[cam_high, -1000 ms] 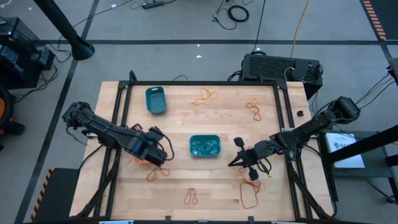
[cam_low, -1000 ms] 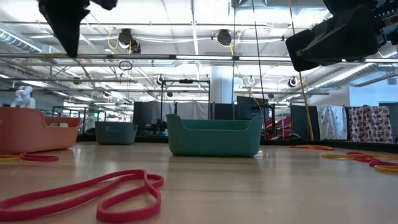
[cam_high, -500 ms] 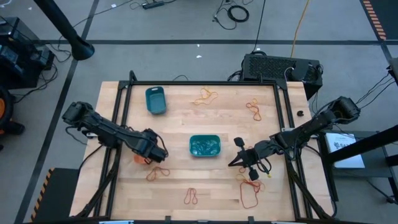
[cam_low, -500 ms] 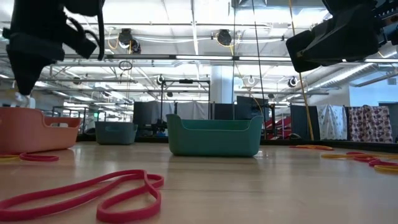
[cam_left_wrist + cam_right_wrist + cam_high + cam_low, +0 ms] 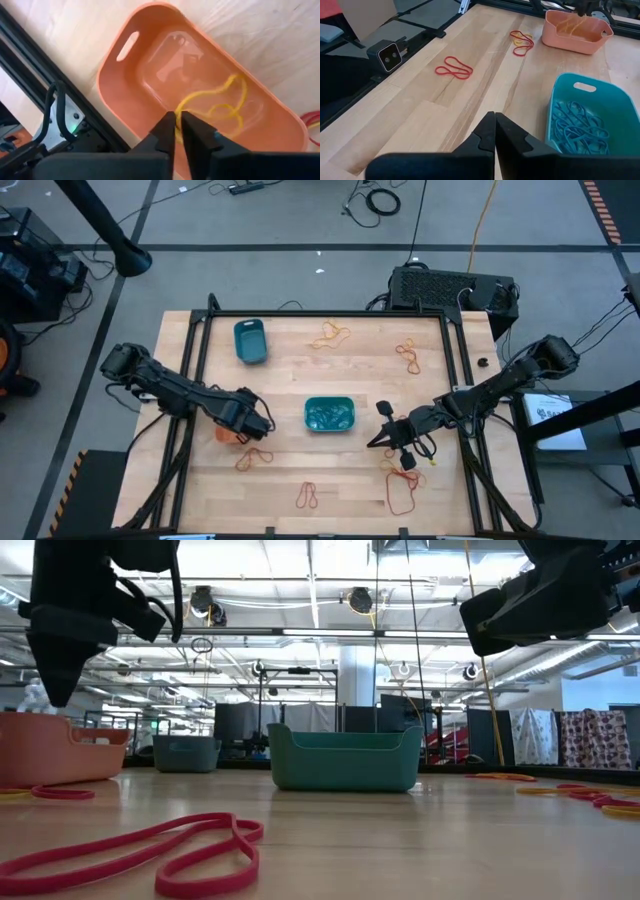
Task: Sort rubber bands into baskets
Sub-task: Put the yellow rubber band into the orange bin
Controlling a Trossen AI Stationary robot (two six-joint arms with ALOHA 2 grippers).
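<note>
My left gripper hangs fingers-down over the orange basket at the table's left, its tips a narrow gap apart. A yellow rubber band lies on the basket's floor and reaches up to the fingertips. The teal basket sits mid-table with several blue-green bands inside. The darker blue basket stands at the far left. My right gripper is shut on nothing, raised right of the teal basket. My left gripper comes at the yellow band from above, pointing steeply down into the orange basket. The band's near end runs right up to the fingertips while the rest lies on the basket floor. I cannot tell whether the fingers touch it.
Loose red bands lie near the front edge, one close to the low camera. Orange-yellow bands lie at the far side. Black frame rails run along both table sides.
My left gripper has come down over the orange basket and tipped to point more steeply downward, stopping just above its rim in the low view. My right arm has kept still.
</note>
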